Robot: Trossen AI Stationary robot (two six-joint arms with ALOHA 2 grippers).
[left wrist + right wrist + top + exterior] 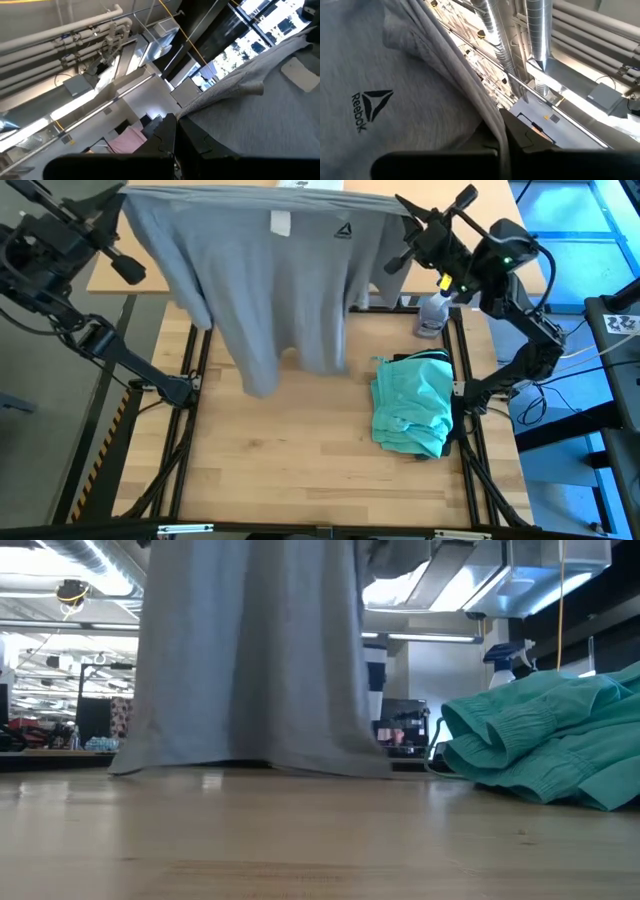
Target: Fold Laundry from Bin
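Both arms are holding the grey cotton T-shirt with its small dark logo (270,290) stretched high across the top of the high view; the left gripper (118,218) is pinching one shoulder at upper left, the right gripper (405,225) is pinching the other at upper right; both sets of fingers are pressed together on cloth. In the low view the hem is just brushing the pale wooden table (300,470). A folded teal garment (412,405) is lying at centre right, with a clear spray bottle (433,315) above it. The risk, as I judge it: a thin pinch slipping would drop one shoulder; lowering unevenly would bunch the hem, or drag it over the teal pile.
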